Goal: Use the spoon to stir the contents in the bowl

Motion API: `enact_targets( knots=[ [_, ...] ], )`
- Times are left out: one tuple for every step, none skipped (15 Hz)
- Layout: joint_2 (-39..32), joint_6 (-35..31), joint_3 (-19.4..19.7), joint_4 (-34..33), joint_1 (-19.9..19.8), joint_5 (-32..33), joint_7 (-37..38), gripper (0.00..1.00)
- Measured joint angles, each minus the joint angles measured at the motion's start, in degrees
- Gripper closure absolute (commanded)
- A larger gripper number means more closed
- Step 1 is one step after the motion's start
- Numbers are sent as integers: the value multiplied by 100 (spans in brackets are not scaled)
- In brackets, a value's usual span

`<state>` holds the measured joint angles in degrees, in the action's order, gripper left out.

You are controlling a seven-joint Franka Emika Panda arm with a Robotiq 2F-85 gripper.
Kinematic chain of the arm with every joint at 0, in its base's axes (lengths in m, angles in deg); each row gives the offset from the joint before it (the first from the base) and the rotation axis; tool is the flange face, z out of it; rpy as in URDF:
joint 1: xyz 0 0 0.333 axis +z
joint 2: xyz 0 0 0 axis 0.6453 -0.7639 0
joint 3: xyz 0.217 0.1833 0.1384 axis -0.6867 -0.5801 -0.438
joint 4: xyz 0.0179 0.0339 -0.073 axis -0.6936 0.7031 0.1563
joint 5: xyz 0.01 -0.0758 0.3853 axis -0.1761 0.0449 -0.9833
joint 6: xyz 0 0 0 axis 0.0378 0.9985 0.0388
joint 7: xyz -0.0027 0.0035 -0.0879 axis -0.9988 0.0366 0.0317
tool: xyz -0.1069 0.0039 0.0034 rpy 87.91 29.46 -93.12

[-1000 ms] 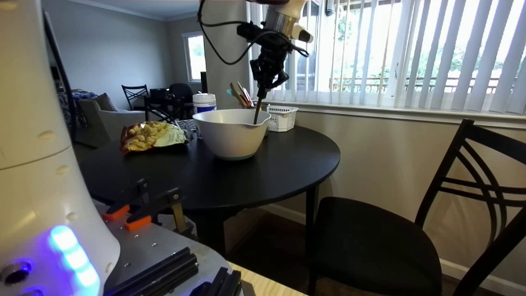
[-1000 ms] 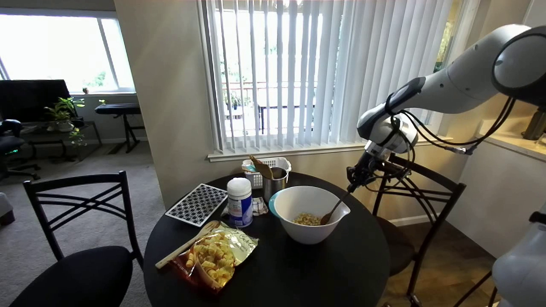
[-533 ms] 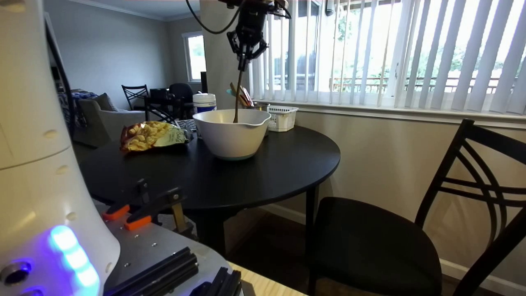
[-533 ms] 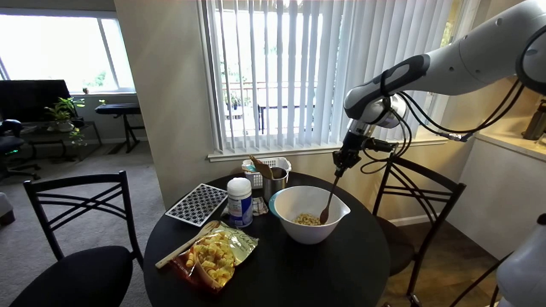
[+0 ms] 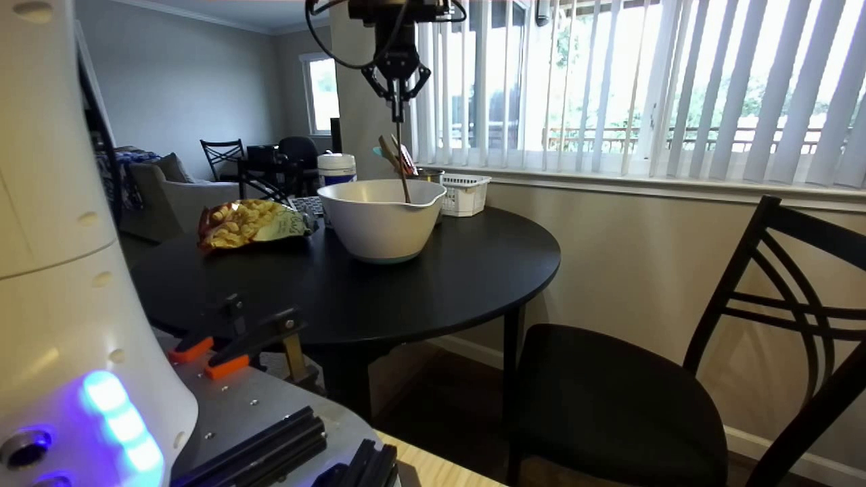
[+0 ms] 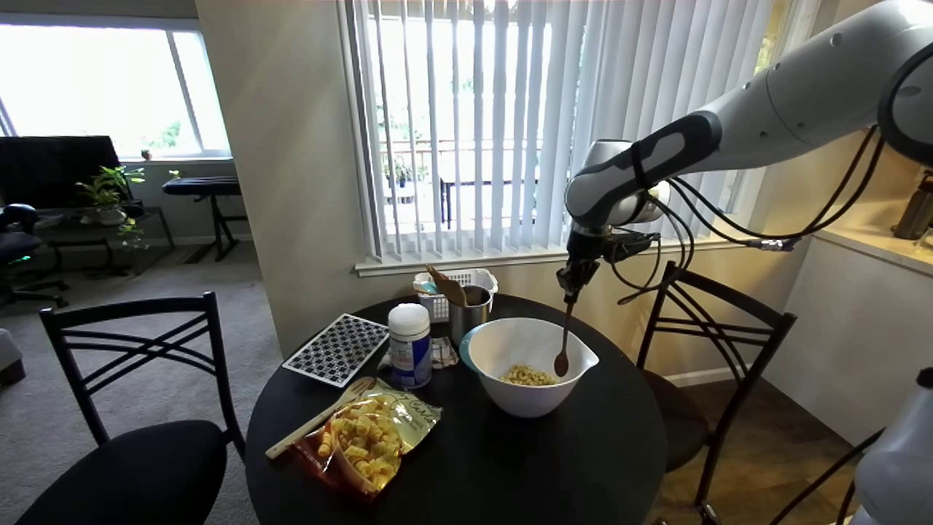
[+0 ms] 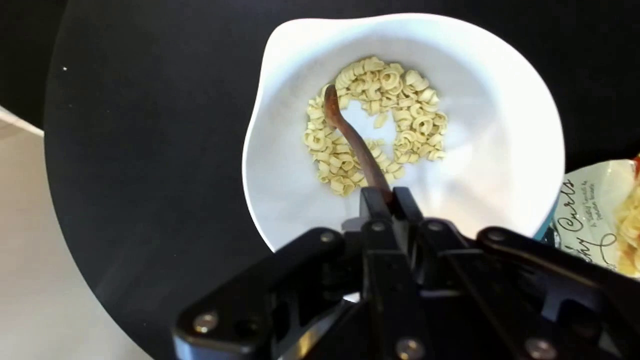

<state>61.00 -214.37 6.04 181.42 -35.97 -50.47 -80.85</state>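
Observation:
The spoon is dark brown and wooden, with a thin handle. My gripper is shut on its handle and stands above the bowl; the gripper also shows in both exterior views. The spoon points down into the large white bowl, nearly upright in an exterior view. The bowl holds pale curly pasta lying in a broken ring with a bare patch in the middle. The spoon's head is over the pasta on the pour-lip side; whether it touches the pasta is unclear. In an exterior view the bowl's wall hides the head.
An open snack bag and a wooden fork lie left of the bowl in an exterior view. A wipes canister, a metal utensil holder, a white basket and a checkered board stand near it on the round black table.
My gripper has swung over the bowl and tilted more upright with the spoon held. The spoon's head moved across the pasta to the left, then back right and slightly up. The bowl stayed put.

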Motion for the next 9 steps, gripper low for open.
enact_targets(
  knots=[
    [-3,-235,-8,151,14,140,0,95],
    [-3,-477,-9,329,23,242,-1,95],
    [2,-706,-9,518,25,309,-7,95],
    [9,-901,-9,696,25,345,-17,95],
    [19,-1060,-9,872,25,367,-34,95],
    [37,-1165,-9,1034,25,368,-75,95],
    [60,-1203,-9,1175,25,368,-111,95],
    [89,-1207,-9,1294,25,368,-159,95],
    [122,-1207,-9,1394,25,368,-203,95]
  ],
)
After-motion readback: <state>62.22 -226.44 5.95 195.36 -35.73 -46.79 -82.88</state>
